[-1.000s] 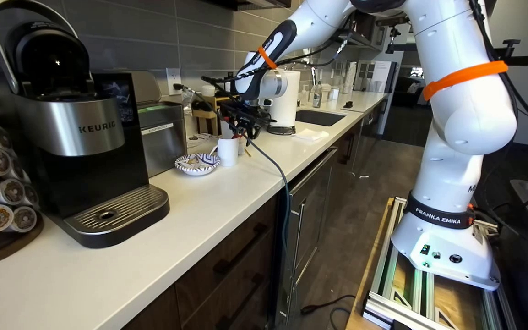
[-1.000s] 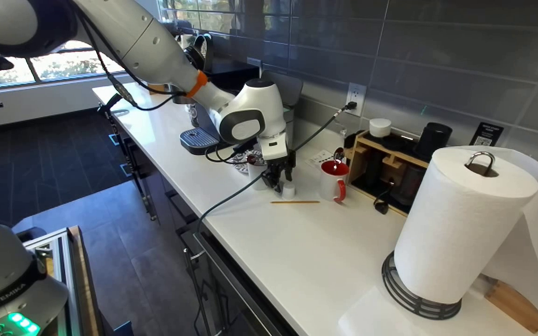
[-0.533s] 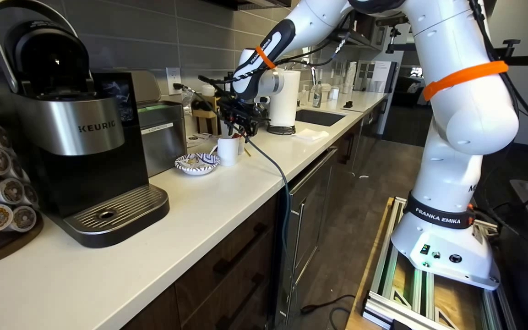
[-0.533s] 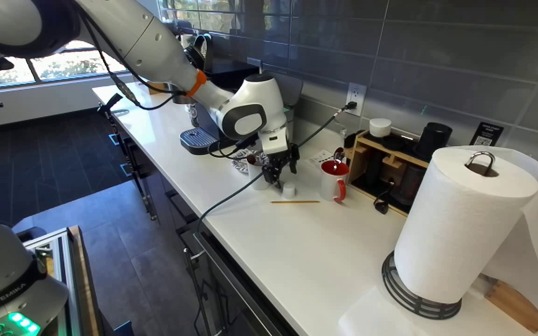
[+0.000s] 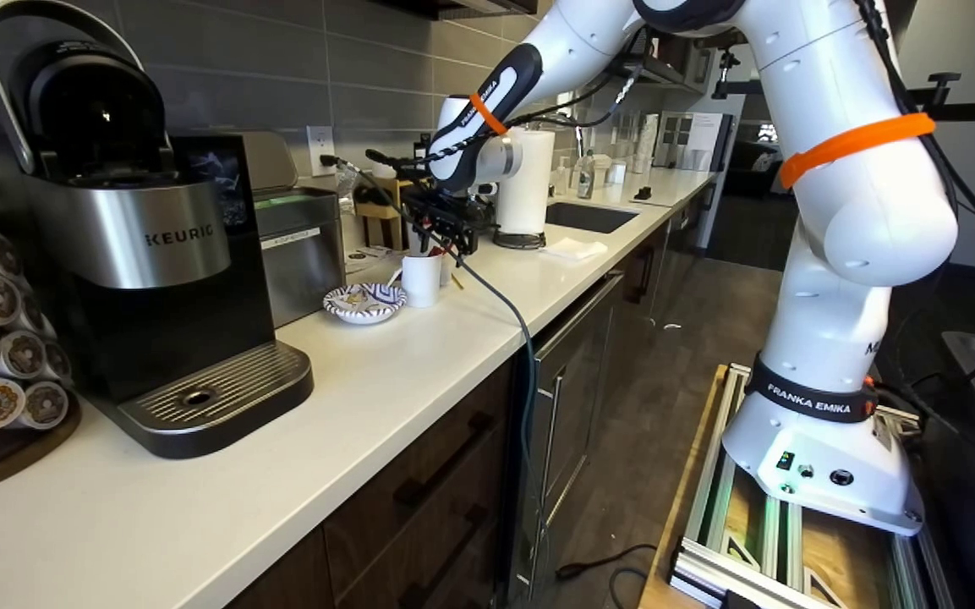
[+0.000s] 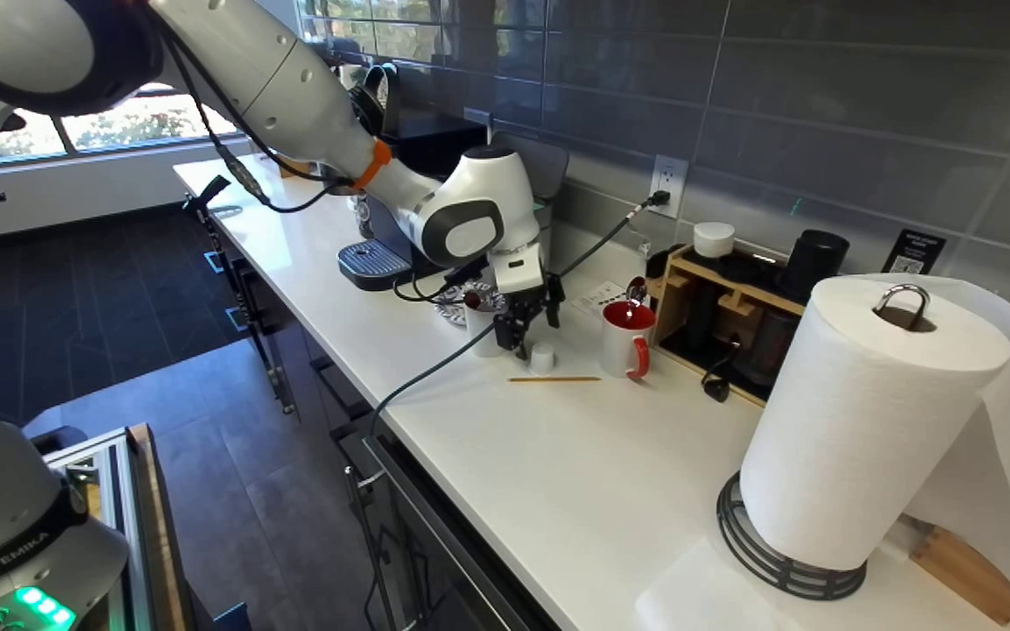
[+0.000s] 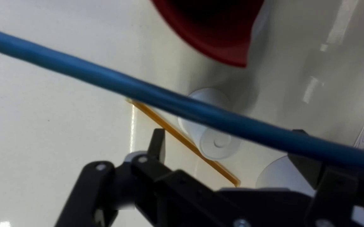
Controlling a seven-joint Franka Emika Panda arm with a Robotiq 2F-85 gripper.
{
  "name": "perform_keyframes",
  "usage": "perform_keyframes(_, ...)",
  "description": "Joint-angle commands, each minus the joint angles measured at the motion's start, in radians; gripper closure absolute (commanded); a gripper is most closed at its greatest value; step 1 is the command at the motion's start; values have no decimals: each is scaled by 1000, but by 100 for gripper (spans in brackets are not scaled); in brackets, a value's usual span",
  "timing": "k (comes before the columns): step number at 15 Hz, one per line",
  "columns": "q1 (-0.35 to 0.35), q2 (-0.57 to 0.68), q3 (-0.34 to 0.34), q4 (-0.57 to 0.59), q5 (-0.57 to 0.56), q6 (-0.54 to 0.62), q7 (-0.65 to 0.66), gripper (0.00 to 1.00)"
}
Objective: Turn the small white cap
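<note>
The small white cap (image 6: 542,358) stands on the counter in an exterior view, just under my gripper (image 6: 539,338). In the wrist view the cap (image 7: 217,144) appears as a pale, tapered cylinder with a round end, partly covered by a blue cable. My gripper (image 7: 229,134) has its jaws spread wide there, the cap lying between and beyond them without contact visible. The left of the fingers (image 7: 157,145) shows plainly; the cable crosses the right one. In an exterior view the gripper (image 5: 451,244) hangs above the mugs, and the cap is hidden.
A thin yellow stick (image 6: 554,379) lies beside the cap. On either side stand a white mug with red inside (image 6: 623,350) and a white mug (image 5: 421,281). The blue cable (image 7: 131,87) runs across the wrist view. A patterned bowl (image 5: 364,303) sits near the coffee machine.
The jaws have spread wider around the cap's place. My gripper rose slightly off the cap, then sank a little. The cap stays on the counter in the same spot.
</note>
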Motion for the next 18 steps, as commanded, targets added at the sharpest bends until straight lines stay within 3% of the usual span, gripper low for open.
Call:
perform_keyframes(1, 17, 67, -14, 75, -44, -34, 38, 0)
perform_keyframes(4, 23, 100, -18, 126, -47, -41, 46, 0)
perform_keyframes(5, 29, 113, -27, 144, -57, -39, 53, 9)
perform_keyframes(6, 31, 123, -33, 160, -65, -43, 55, 26)
perform_keyframes(8, 40, 143, -54, 189, -89, -58, 65, 42)
perform_keyframes(12, 48, 179, -87, 238, -149, -118, 84, 50)
perform_keyframes(13, 46, 182, -89, 247, -159, -133, 84, 57)
perform_keyframes(14, 44, 187, -88, 252, -164, -142, 82, 78)
perform_keyframes(16, 42, 191, -86, 262, -171, -164, 80, 83)
perform_keyframes(17, 41, 191, -84, 265, -174, -171, 78, 91)
perform_keyframes(18, 41, 192, -82, 269, -176, -181, 78, 83)
